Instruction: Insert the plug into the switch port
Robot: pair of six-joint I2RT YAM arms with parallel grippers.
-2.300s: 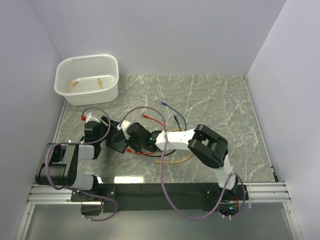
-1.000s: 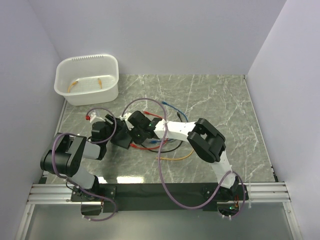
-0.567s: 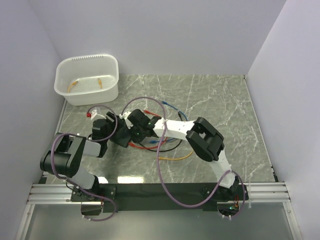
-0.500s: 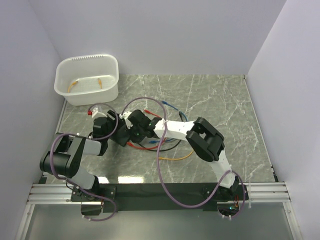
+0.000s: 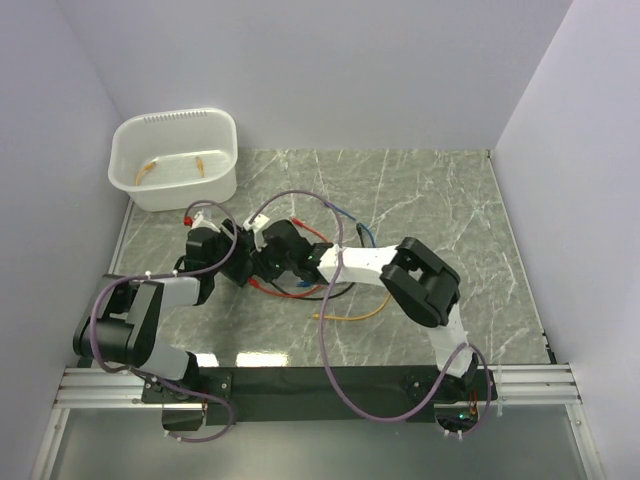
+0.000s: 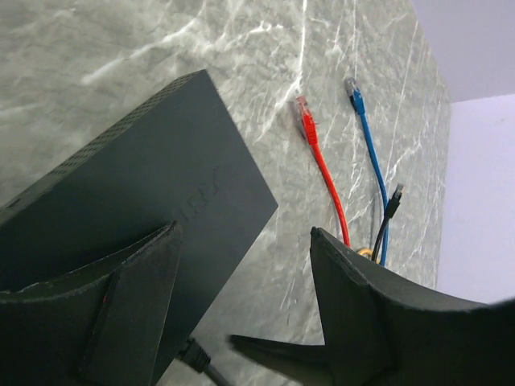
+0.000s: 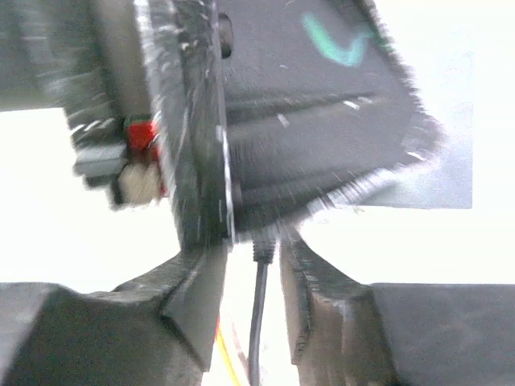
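Straddling one corner of the switch (image 6: 145,201) with the left gripper (image 6: 244,233), jaws spread wide, not closed on it. Flanking the black plug (image 7: 262,245) with the right gripper (image 7: 254,261), fingers almost together (too blurred to tell whether pressing it), plug end against the switch's edge. Sitting toward the left edge of the bench (image 5: 440,200), between both grippers. Neighbouring a loose red plug (image 6: 304,117) and blue plug (image 6: 354,92).

Tub (image 5: 180,192) far left, switch (image 6: 137,209) nearer — cables (image 6: 308,129) to its right
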